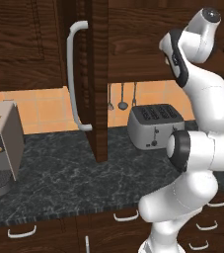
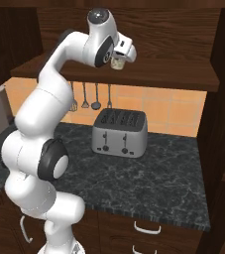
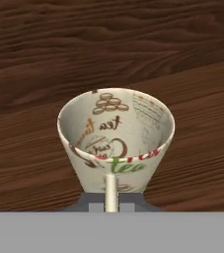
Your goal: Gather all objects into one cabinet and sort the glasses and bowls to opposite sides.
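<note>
While the arm reaches high into the open cabinet (image 1: 96, 79), the gripper (image 2: 118, 60) holds the pale mug (image 3: 116, 138) over the wooden shelf (image 2: 148, 74); its fingers appear closed on the mug's handle, though they are mostly hidden. The mug should probably be lowered level until its base rests flat before release. The hand view shows the mug's printed inside; the right base view shows the toaster (image 2: 120, 132) below.
</note>
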{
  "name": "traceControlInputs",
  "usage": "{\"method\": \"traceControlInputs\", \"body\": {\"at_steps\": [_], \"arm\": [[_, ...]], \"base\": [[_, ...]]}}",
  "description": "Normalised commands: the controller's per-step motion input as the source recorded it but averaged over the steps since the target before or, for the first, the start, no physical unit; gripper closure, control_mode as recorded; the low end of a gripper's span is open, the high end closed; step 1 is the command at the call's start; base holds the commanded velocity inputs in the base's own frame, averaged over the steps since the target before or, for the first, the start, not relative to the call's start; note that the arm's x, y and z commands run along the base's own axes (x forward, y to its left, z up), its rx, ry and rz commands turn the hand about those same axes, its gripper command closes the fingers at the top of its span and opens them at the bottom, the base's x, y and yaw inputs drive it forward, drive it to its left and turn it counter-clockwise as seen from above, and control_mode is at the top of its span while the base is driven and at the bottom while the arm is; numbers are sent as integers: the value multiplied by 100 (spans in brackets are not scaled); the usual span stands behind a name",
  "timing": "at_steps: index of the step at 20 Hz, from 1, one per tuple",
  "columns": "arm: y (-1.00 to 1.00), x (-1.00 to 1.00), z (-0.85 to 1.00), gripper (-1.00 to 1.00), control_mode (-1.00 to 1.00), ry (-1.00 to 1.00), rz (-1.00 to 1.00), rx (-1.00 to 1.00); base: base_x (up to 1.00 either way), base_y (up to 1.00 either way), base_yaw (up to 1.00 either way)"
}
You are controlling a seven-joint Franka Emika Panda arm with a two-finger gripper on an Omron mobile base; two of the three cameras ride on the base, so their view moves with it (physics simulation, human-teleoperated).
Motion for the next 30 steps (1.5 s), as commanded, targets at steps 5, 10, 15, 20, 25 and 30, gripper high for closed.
{"method": "traceControlInputs", "body": {"at_steps": [5,10,15,20,25,30], "arm": [[-11,-68,52,100,-100,3,3,4],[-14,-100,13,100,-100,2,15,0],[-3,-100,12,100,-100,-5,24,2],[0,-100,13,100,-100,-12,18,6],[0,-100,11,100,-100,-13,22,6],[0,-100,10,100,-100,-4,38,0]], "base": [[0,0,0],[0,0,0],[0,0,0],[0,0,0],[0,0,0],[0,0,0]]}}
